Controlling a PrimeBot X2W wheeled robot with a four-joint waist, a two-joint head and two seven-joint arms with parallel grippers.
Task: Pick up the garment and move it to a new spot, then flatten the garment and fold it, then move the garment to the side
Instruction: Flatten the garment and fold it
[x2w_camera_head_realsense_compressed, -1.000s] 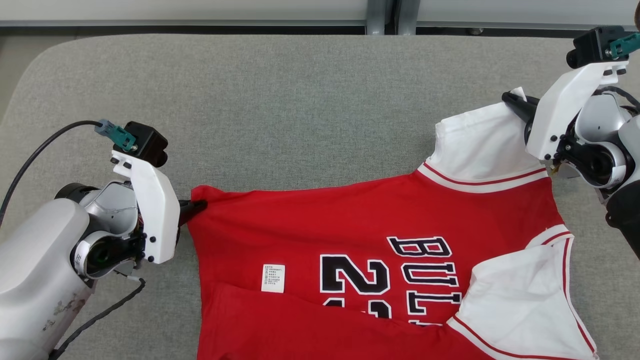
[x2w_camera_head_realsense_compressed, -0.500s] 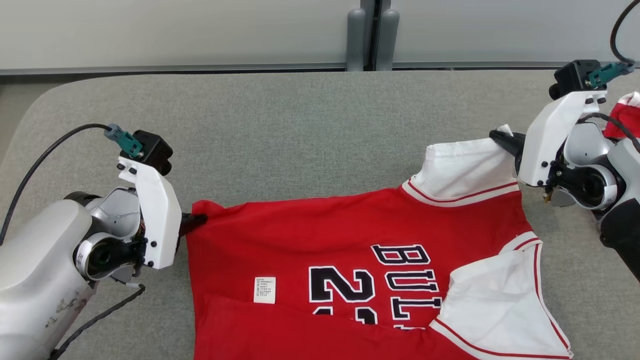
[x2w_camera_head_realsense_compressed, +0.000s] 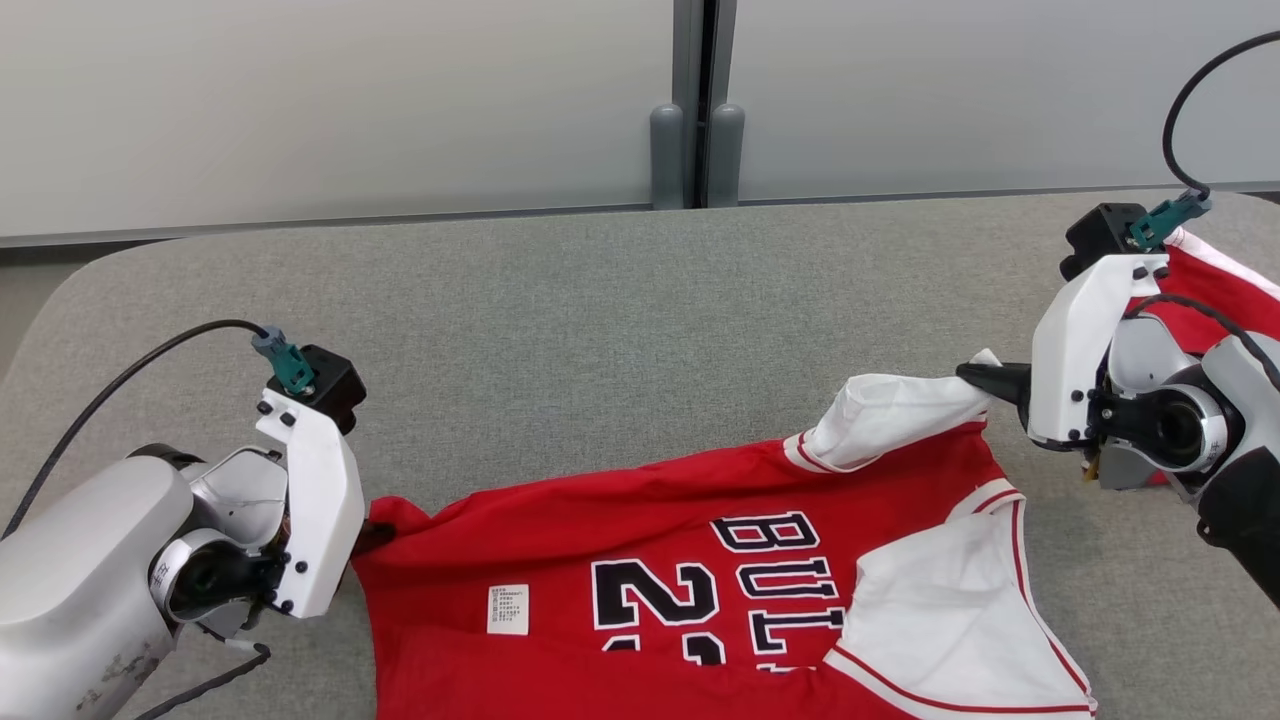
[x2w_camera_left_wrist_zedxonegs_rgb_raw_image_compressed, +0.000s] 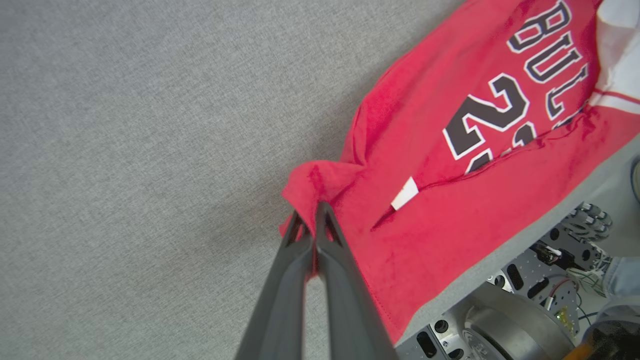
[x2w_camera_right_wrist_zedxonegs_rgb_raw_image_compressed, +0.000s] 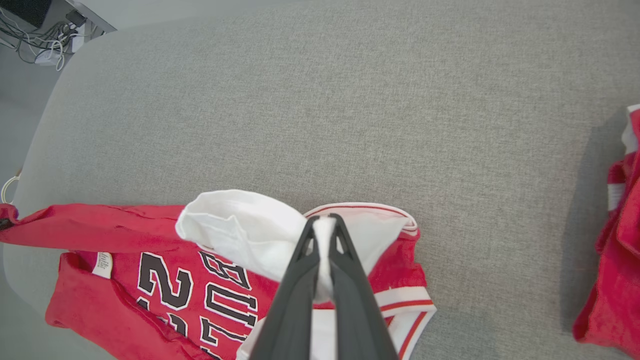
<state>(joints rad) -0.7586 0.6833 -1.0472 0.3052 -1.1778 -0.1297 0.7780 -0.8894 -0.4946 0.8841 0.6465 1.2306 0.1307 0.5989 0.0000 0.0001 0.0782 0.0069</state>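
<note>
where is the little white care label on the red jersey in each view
Head view: care label bottom centre-left on the jersey.
Left wrist view: label right of centre.
Right wrist view: label lower left.
Shared landmark: the black 2 printed beside it.

1. Each arm has a smooth silver-grey forearm (x2w_camera_head_realsense_compressed: 80, 560); the left one carries dark scuff marks (x2w_camera_head_realsense_compressed: 110, 668).
2. White angular wrist brackets (x2w_camera_head_realsense_compressed: 315, 520) are dotted with black screws (x2w_camera_head_realsense_compressed: 300, 566).
3. Black camera blocks (x2w_camera_head_realsense_compressed: 330, 385) sit on top, with teal connectors (x2w_camera_head_realsense_compressed: 285, 365) and black cables (x2w_camera_head_realsense_compressed: 130, 365).
4. The left end effector (x2w_camera_left_wrist_zedxonegs_rgb_raw_image_compressed: 310, 215) and right end effector (x2w_camera_right_wrist_zedxonegs_rgb_raw_image_compressed: 325, 222) have long, dark grey, tapering fingers.
</note>
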